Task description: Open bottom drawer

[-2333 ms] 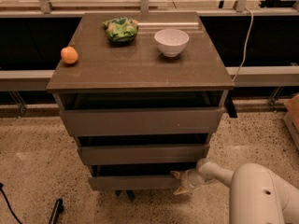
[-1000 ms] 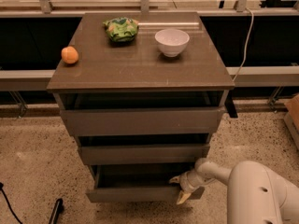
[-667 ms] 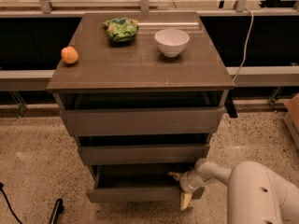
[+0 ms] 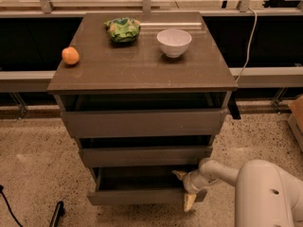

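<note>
Bottom drawer [image 4: 137, 196] stood partly pulled out, extending left from the end effector [image 4: 185, 189], which was open at its front panel's right end, one finger inside, one outside. Directly above: middle drawer [image 4: 144, 156]. Higher up: tabletop [image 4: 132, 65] with white bowl [image 4: 173, 42]; far up-left, orange [image 4: 70, 56].

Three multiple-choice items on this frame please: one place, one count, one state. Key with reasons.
1. Where is the gripper?
A) at the right end of the bottom drawer front
B) over the white bowl
C) on the cabinet top

2. How many drawers does the cabinet have?
A) two
B) three
C) four

3. The bottom drawer is:
A) fully shut
B) partly pulled out
C) removed

Key: 1 A, it sits at that drawer's front right corner. 2 B, three fronts stack under the top. 3 B, its front juts ahead of the middle drawer, interior showing.
</note>
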